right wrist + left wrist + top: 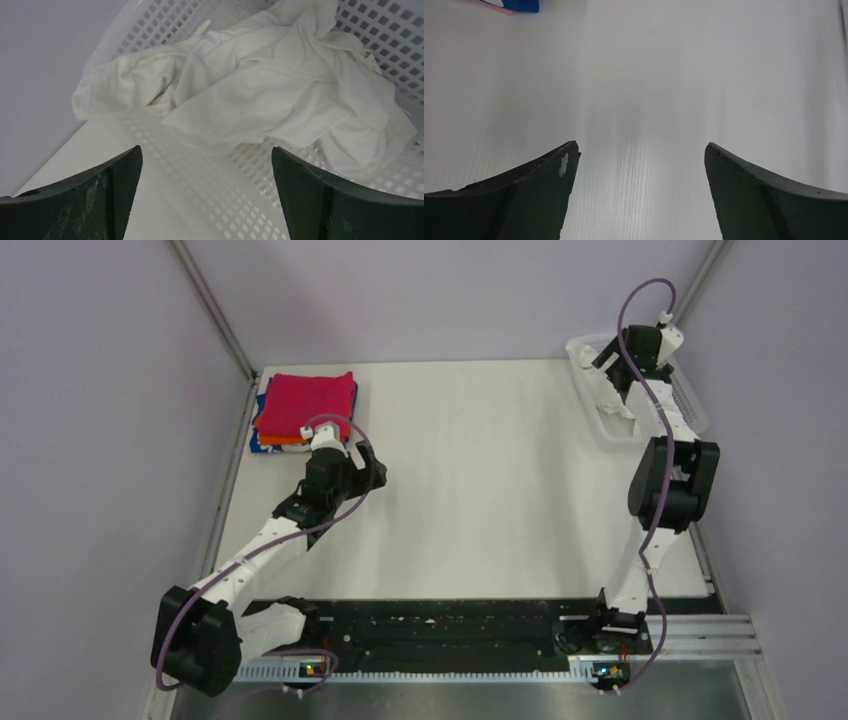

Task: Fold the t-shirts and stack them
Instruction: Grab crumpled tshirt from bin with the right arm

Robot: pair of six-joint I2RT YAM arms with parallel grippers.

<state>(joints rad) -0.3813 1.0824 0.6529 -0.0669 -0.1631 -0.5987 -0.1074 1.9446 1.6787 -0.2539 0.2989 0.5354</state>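
Note:
A crumpled white t-shirt [270, 85] lies in the white mesh basket [385, 25] at the far right corner; none of its print shows. My right gripper [206, 152] hangs open above the inside of the basket, short of the cloth, with nothing between its fingers. In the top view it [608, 370] sits over the basket [693, 405]. At the far left stands a stack of folded t-shirts: magenta-red [305, 400] on top, orange [280, 438] under it, blue [262, 445] lowest. My left gripper [372, 468] is open over bare table to the stack's right [640, 150].
The white table [480, 480] is walled in by lilac panels on the left, right and back. A blue shirt corner [524, 5] shows at the top left of the left wrist view. A black rail [440, 640] runs along the near edge between the arm bases.

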